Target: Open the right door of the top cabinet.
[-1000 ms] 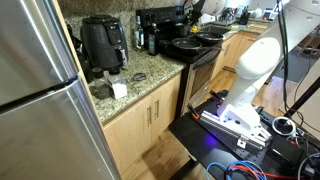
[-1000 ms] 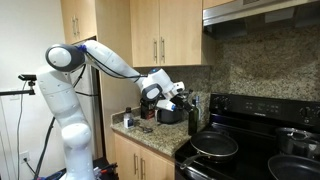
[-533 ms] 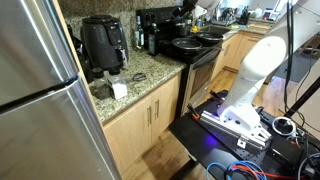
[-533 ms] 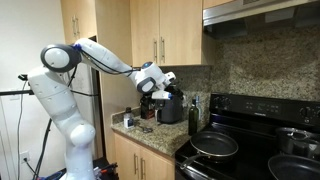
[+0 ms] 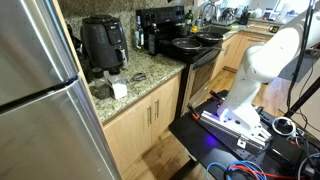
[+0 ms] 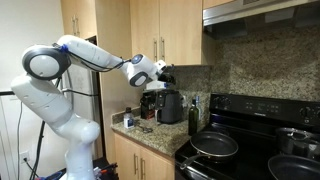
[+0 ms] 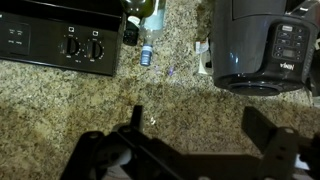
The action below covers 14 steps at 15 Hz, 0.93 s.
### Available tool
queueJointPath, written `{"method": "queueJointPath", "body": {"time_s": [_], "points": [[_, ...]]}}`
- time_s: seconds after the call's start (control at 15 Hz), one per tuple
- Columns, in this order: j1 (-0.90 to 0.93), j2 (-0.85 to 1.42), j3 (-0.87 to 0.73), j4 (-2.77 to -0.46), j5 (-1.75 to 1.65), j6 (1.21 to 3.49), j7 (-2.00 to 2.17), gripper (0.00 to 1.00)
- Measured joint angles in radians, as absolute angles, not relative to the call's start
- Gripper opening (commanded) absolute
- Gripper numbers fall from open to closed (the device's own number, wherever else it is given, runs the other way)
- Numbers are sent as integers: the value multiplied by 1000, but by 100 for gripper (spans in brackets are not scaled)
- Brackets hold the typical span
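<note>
The top cabinet has two light wooden doors that are shut. The right door (image 6: 183, 30) has a thin metal handle (image 6: 164, 47) along its left edge, next to the left door's handle. My gripper (image 6: 166, 72) is in the air just below the cabinet's bottom edge, above the black air fryer (image 6: 170, 106). In the wrist view the gripper (image 7: 200, 125) is open and empty, looking at the granite backsplash (image 7: 120, 90). The cabinet does not show in the wrist view.
The air fryer (image 7: 255, 45), a small bottle (image 7: 148, 52) and the stove's knob panel (image 7: 60, 40) lie below the gripper. The black stove carries pans (image 6: 215, 145). A range hood (image 6: 260, 12) is beside the cabinet. The fridge (image 5: 40, 90) fills the near side.
The arm has lifted the gripper from in front of the air fryer up and back, closer to the underside of the top cabinet. The jaws stay open.
</note>
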<state>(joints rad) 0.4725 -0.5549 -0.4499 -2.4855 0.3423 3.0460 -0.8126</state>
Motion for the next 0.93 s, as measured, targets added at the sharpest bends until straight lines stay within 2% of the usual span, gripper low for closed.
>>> {"method": "queueJointPath", "body": {"time_s": [0.47, 0.93], "points": [[527, -561, -482, -2487, 341, 3111, -824, 100], [997, -662, -787, -2483, 279, 3479, -886, 100]]}}
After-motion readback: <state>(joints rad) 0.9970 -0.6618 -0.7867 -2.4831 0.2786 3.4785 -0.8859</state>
